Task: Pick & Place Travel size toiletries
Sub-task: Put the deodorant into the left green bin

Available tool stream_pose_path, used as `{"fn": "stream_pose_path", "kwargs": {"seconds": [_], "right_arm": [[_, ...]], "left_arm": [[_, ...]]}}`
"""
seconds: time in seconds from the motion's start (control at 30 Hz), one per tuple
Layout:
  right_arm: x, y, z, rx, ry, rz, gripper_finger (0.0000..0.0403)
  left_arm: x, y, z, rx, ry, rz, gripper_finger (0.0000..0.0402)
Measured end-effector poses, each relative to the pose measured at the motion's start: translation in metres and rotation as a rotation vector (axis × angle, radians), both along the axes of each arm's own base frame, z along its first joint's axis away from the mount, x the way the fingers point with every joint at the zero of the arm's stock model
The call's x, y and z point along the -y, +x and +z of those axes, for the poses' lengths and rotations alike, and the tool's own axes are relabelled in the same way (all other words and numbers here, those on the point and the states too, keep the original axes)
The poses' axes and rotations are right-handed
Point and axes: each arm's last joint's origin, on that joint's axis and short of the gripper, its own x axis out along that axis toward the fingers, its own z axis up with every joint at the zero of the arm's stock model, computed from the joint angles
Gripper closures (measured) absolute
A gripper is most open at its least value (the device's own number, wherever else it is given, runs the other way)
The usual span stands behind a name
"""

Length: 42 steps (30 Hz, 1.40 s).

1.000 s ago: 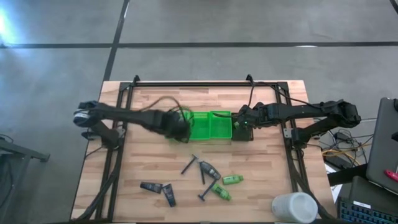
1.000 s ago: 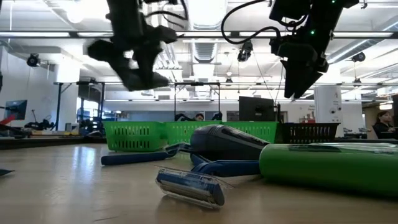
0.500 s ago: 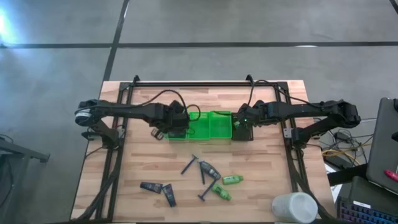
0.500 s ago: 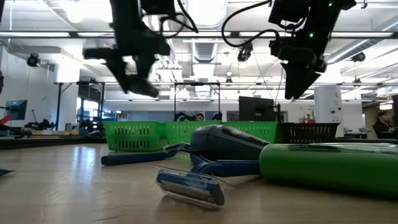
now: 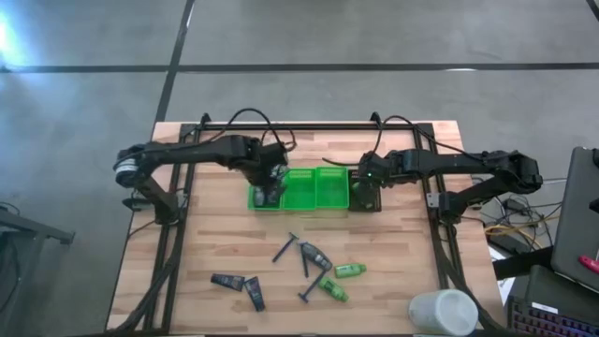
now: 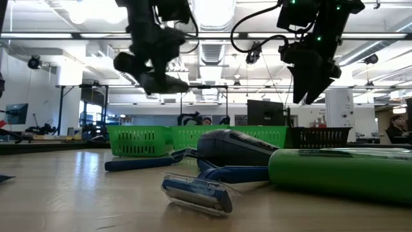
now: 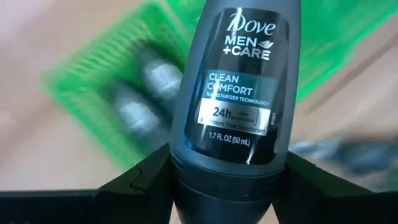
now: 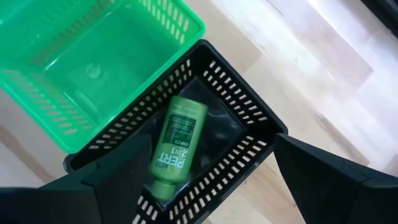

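Note:
My left gripper (image 5: 267, 184) hangs over the left compartment of the green tray (image 5: 329, 200), shut on a grey oval roll-on bottle (image 7: 233, 93). Two more grey bottles (image 7: 149, 93) lie blurred in that compartment. My right gripper (image 8: 211, 180) is open above the black slotted bin (image 8: 249, 118), where a green mini bottle (image 8: 177, 140) lies flat. On the near half of the table lie razors (image 5: 285, 248), a grey bottle (image 5: 315, 256), green mini bottles (image 5: 349, 271) and dark tubes (image 5: 227, 280). My left gripper pinches the grey bottle at its dark cap end (image 7: 224, 180) between the two fingers (image 7: 140, 180), one on each side. The labelled body sticks out forward past the fingertips. The bottle is lifted clear, over the tray's left compartment.
The green tray and the black bin (image 5: 365, 198) stand side by side mid-table. A white cylinder (image 5: 442, 312) stands at the near right corner. Black frame rails (image 5: 168, 253) run along the table's left, right and far sides. Bare wood shows between the tray and the loose items.
My left gripper has swung and turned about above the tray's left end while its arm drew toward the far edge, keeping hold of the grey bottle. My right gripper has stayed over the black bin.

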Motion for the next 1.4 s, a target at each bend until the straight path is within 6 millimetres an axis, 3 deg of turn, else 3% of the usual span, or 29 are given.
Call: {"fn": "stream_pose_path", "kwargs": {"seconds": [0.1,0.23,0.43,0.6,0.93,1.17,1.27,1.4], "right_arm": [[0.0,0.0,0.0,0.012,0.007,-0.026,0.0079],[0.0,0.0,0.0,0.024,0.014,-0.052,0.0084],[0.0,0.0,0.0,0.034,0.022,-0.081,0.0083],[0.0,0.0,0.0,0.036,0.024,-0.088,0.0069],[0.0,0.001,0.0,0.038,0.017,-0.09,0.0054],[-0.001,0.001,0.0,0.043,0.063,-0.057,0.0066],[-0.005,0.008,0.0,0.097,0.165,0.027,0.0066],[-0.019,0.024,-0.004,0.166,0.299,0.17,0.0056]], "left_arm": [[0.008,0.01,-0.007,0.092,-0.002,0.095,0.0192],[0.008,-0.001,-0.034,0.002,-0.041,0.214,0.0192],[0.008,-0.011,-0.059,0.097,-0.121,0.406,0.0192],[0.008,-0.023,-0.066,0.111,-0.152,0.525,0.018],[-0.001,-0.024,-0.062,0.154,-0.142,0.531,0.0149],[0.014,-0.035,-0.013,0.269,-0.1,0.251,0.0148],[0.026,-0.039,-0.003,0.299,0.0,-0.108,0.0148],[0.061,-0.035,0.001,0.361,0.171,-0.641,0.0147]]}}
